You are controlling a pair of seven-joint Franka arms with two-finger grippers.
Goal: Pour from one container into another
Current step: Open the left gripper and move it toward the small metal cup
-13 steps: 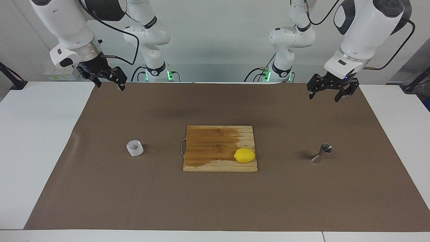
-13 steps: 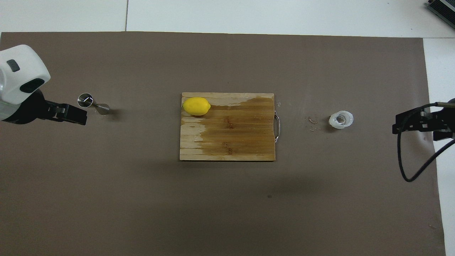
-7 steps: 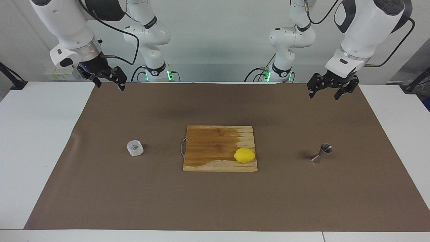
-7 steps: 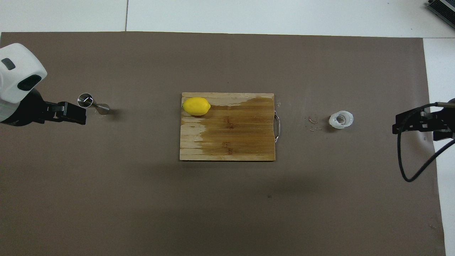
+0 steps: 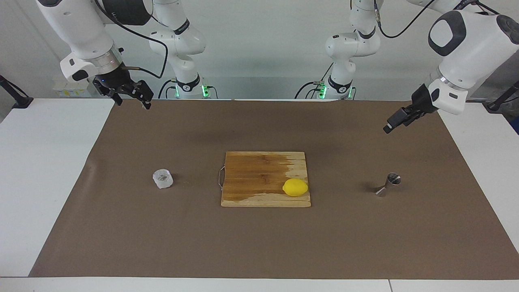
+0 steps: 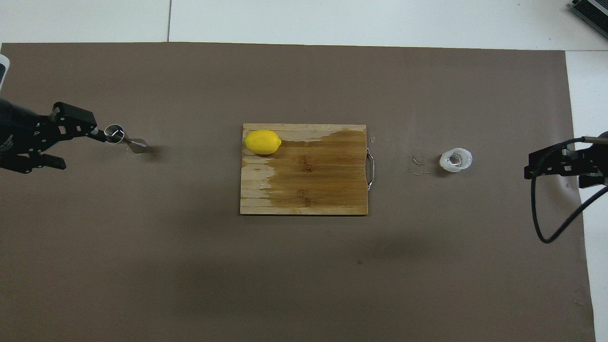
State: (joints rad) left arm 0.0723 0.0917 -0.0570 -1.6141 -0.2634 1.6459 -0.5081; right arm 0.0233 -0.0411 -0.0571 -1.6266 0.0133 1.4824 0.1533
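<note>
Midway down the facing frame, a translucent plastic cup (image 5: 162, 179) sits upright on the brown mat (image 5: 259, 243) at centre left, well apart from the wooden cutting board (image 5: 259, 172) at centre, where a lemon (image 5: 295, 187) rests by the board's lower right corner (much of the wood is darkened as if wet). At centre right a steel jigger (image 5: 388, 184) stands alone on the mat, touched by nothing. In the upper right, the left gripper (image 5: 388, 128) hangs in the air over the mat above the jigger's spot in the frame, tilted down toward it; in the overhead frame its two fingers (image 6: 57, 161) are spread apart at the left edge with nothing between them, one fingertip overlapping the jigger's rim there though the facing frame shows it raised clear. In the upper left of the facing frame, the right gripper (image 5: 131, 101) waits in the air above the mat's top edge, fingers parted and empty, far from the cup.
</note>
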